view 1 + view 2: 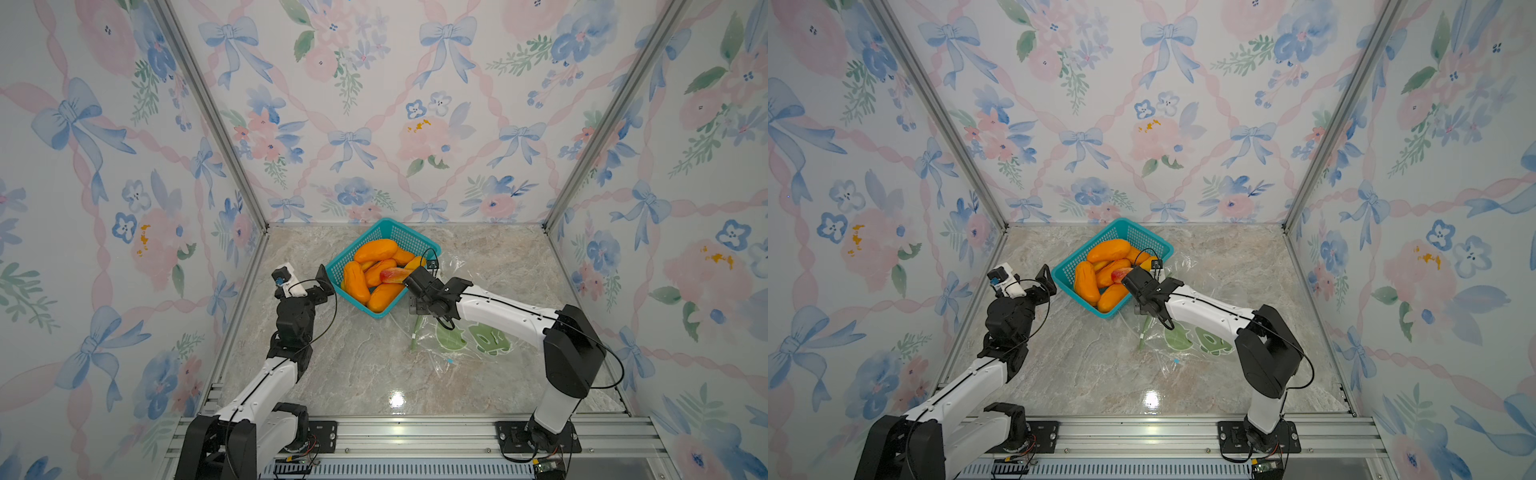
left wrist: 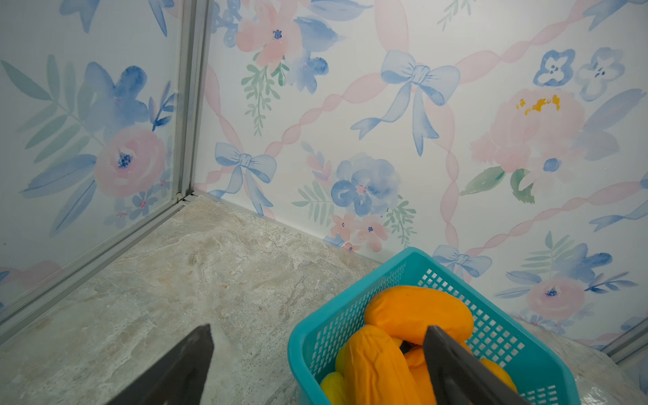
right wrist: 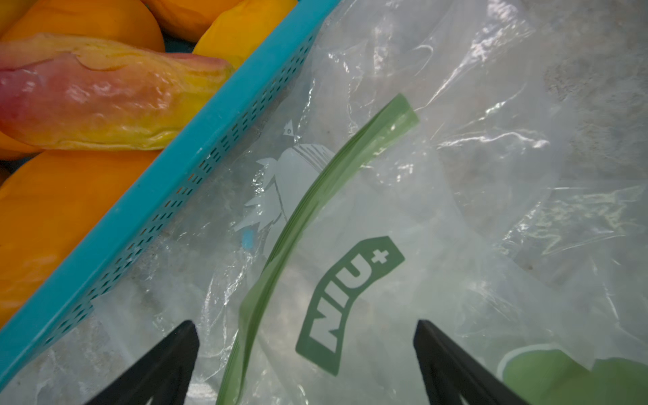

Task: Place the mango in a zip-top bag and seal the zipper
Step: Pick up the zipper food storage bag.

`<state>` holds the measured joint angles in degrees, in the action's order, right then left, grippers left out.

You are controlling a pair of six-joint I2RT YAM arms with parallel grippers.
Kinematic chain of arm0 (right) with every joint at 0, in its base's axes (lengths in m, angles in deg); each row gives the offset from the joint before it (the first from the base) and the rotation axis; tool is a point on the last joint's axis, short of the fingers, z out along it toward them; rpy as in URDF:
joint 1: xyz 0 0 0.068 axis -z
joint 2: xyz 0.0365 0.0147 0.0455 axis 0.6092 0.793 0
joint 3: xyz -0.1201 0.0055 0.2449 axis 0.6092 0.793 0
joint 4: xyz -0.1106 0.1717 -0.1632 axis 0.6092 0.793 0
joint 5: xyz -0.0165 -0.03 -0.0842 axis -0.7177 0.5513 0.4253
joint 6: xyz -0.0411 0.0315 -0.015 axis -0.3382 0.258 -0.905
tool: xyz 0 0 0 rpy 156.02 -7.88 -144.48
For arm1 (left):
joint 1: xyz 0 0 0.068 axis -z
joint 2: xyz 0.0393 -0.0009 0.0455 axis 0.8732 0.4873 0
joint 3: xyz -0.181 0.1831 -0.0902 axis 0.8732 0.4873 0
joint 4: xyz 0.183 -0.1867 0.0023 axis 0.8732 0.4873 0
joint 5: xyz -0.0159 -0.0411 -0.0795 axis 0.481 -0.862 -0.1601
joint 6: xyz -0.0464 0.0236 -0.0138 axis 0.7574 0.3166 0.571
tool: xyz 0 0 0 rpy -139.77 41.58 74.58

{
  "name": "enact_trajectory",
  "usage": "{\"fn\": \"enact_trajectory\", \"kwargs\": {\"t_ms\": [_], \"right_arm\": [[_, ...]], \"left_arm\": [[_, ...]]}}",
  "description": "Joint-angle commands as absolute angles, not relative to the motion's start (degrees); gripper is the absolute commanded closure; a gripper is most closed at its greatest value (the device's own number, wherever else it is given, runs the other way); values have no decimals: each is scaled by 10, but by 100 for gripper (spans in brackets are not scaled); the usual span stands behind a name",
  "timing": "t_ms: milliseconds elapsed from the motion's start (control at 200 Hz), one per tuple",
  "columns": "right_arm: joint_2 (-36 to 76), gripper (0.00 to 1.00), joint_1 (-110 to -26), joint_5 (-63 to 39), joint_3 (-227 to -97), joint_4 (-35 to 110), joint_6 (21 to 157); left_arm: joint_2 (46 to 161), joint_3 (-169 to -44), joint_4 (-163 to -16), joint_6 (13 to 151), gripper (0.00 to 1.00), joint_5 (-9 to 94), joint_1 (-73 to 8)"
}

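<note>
Looking first at the right end effector (image 3: 305,322), we find its two dark fingers (image 3: 164,364) spread as wide as they go and gripping nothing. It hangs low over the zip-top bag (image 3: 491,175); in the right wrist view the green zipper strip (image 3: 315,196) runs up between the fingers, though we cannot tell whether either fingertip touches the plastic. The bag lies clear and crumpled on the worktop (image 1: 332,374), green printing facing up, one edge against the side of the teal basket (image 1: 409,237). In both top views the green zipper strip (image 1: 415,332) shows just on the robot's side of the right wrist.

The left end effector (image 2: 319,328) is likewise released, jaws far apart and empty. In both top views it stands just beside the basket's left corner, well apart from the bag. In the left wrist view one of its fingers (image 2: 456,371) crosses in front of the fruit while its partner sits over bare worktop — we cannot say whether it touches the basket.

The mangoes (image 1: 376,249) are piled in the basket at the far middle of the worktop; most are orange. One reddish mango (image 1: 392,274) lies on top of the heap at the side nearest the right wrist, its tip reaching the basket's rim just beside the bag.
</note>
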<state>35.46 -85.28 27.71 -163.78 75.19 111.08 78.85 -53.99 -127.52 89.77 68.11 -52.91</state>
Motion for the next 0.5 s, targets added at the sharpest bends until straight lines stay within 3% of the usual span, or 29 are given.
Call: {"fn": "enact_trajectory", "kwargs": {"t_ms": [0,130,495], "right_arm": [[385,4,-853,269,-1670,772,1129],[404,28,-844,267,-1675,772,1133],[368,83,-822,262,-1637,735,1101]], "left_arm": [[782,-562,-1241,925,2,660,-523],[783,-570,-1224,925,2,662,-520],[783,-584,-1203,928,2,656,-510]]}}
